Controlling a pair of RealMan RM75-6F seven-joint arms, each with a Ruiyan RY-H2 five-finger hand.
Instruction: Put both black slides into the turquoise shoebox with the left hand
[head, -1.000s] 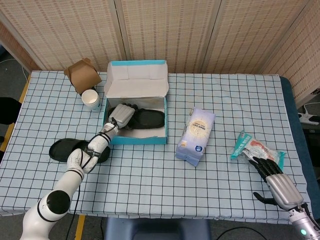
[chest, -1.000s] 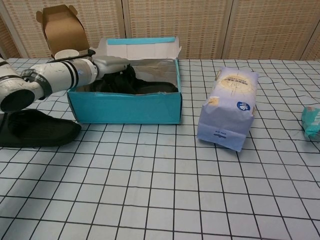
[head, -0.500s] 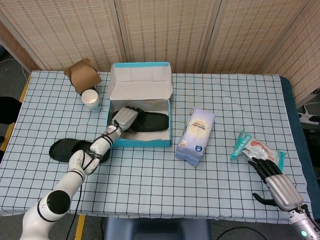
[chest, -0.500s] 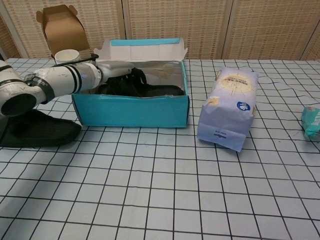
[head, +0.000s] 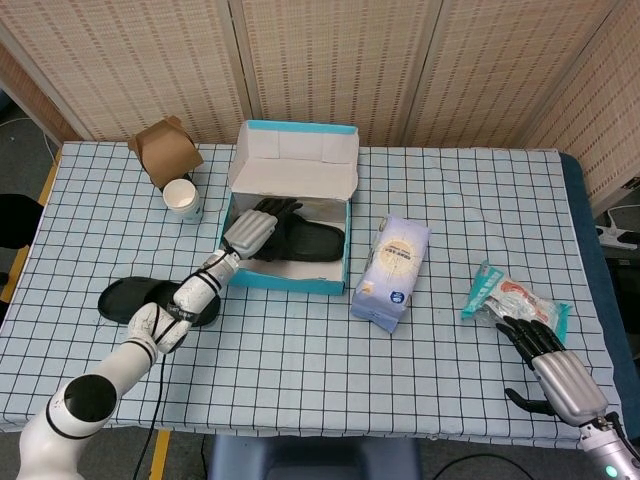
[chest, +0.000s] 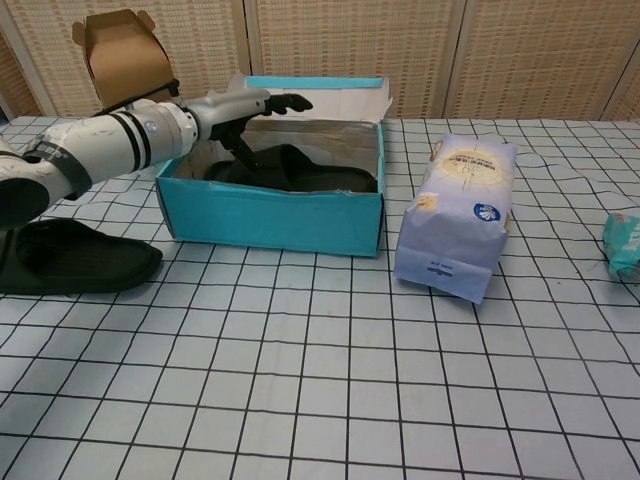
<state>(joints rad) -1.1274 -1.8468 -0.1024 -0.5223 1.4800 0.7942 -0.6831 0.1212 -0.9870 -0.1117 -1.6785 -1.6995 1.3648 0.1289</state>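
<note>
The turquoise shoebox stands open at the table's back left with its lid up. One black slide lies inside it. The other black slide lies flat on the cloth to the box's left. My left hand hovers over the box's left end, fingers spread and holding nothing, just above the slide inside. My right hand hovers at the near right edge with its fingers apart, away from both slides; the chest view does not show it.
A white-and-blue bag lies flat right of the box. A brown carton and a white cup sit behind the box on the left. A turquoise snack packet lies at the right.
My left hand has let go of the slide in the box, lifted and spread its fingers. The shoebox has slid to the right and turned slightly. The right hand is still.
</note>
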